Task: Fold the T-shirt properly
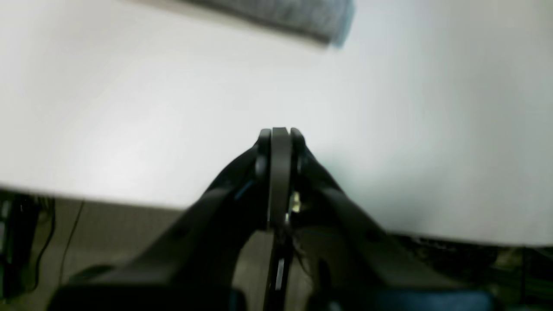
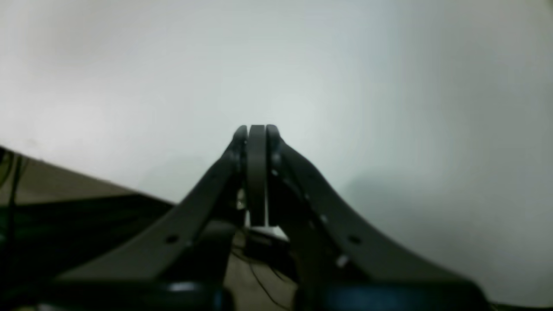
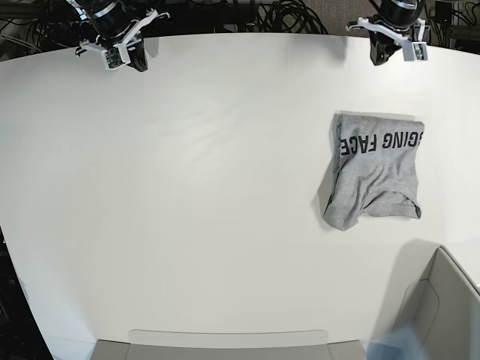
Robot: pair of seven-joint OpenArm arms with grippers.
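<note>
The heather-grey T-shirt (image 3: 375, 171) lies folded into a small bundle on the right part of the white table (image 3: 210, 187), dark lettering facing up along its far edge. A blurred strip of it shows at the top of the left wrist view (image 1: 298, 17). My left gripper (image 1: 280, 131) is shut and empty, held over bare table at the far right edge (image 3: 380, 54), apart from the shirt. My right gripper (image 2: 256, 128) is shut and empty at the far left edge (image 3: 136, 61), with only bare table before it.
A grey bin (image 3: 442, 315) stands at the near right corner, with a blurred blue object (image 3: 397, 341) beside it. Another grey tray edge (image 3: 225, 346) runs along the near side. Cables (image 3: 285, 15) lie beyond the table's far edge.
</note>
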